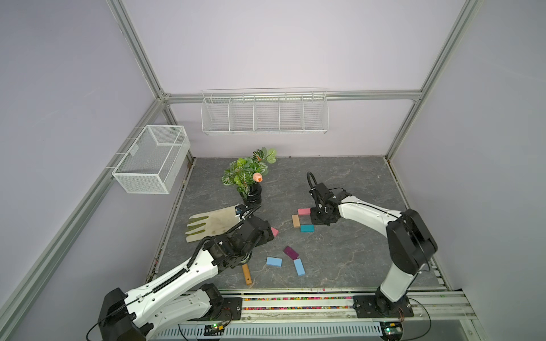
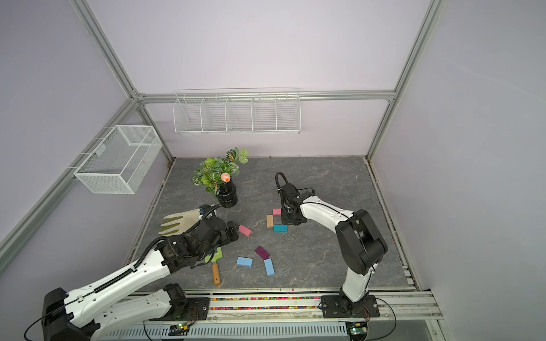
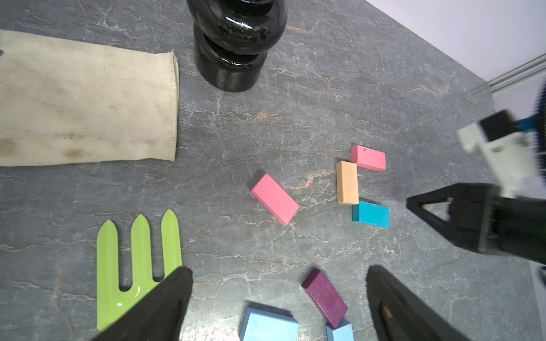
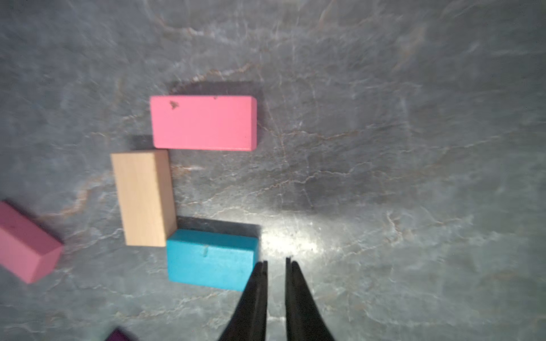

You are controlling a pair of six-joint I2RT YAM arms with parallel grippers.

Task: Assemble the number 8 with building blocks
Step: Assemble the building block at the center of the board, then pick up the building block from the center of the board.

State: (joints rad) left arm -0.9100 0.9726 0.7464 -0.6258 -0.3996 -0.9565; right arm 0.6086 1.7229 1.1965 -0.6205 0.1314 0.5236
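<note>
Right gripper (image 4: pixel 276 261): fingers (image 4: pixel 260 283) are standing a narrow slit apart, gripping nothing, tips just beside a corner of the teal brick (image 4: pixel 211 259); contact cannot be told.

The teal brick is lying flat against the end of the tan brick (image 4: pixel 143 197), whose far corner is meeting a pink brick (image 4: pixel 204 122); the three are forming a C on the grey table (image 4: pixel 413 147).

Left gripper (image 3: pixel 277 268): fingers (image 3: pixel 165 298) are spreading wide, empty, hanging above the table.

- Second pink brick (image 3: pixel 274 198) is lying askew just ahead of it.
- Dark purple brick (image 3: pixel 325 296) is touching a light blue brick (image 1: pixel 299 266).
- Second light blue brick (image 1: pixel 274 262) is sitting near these.

Green garden fork (image 3: pixel 139 265) is lying beside and under the left gripper; glove (image 3: pixel 85 106) and black vase (image 3: pixel 236 44) are beyond.
</note>
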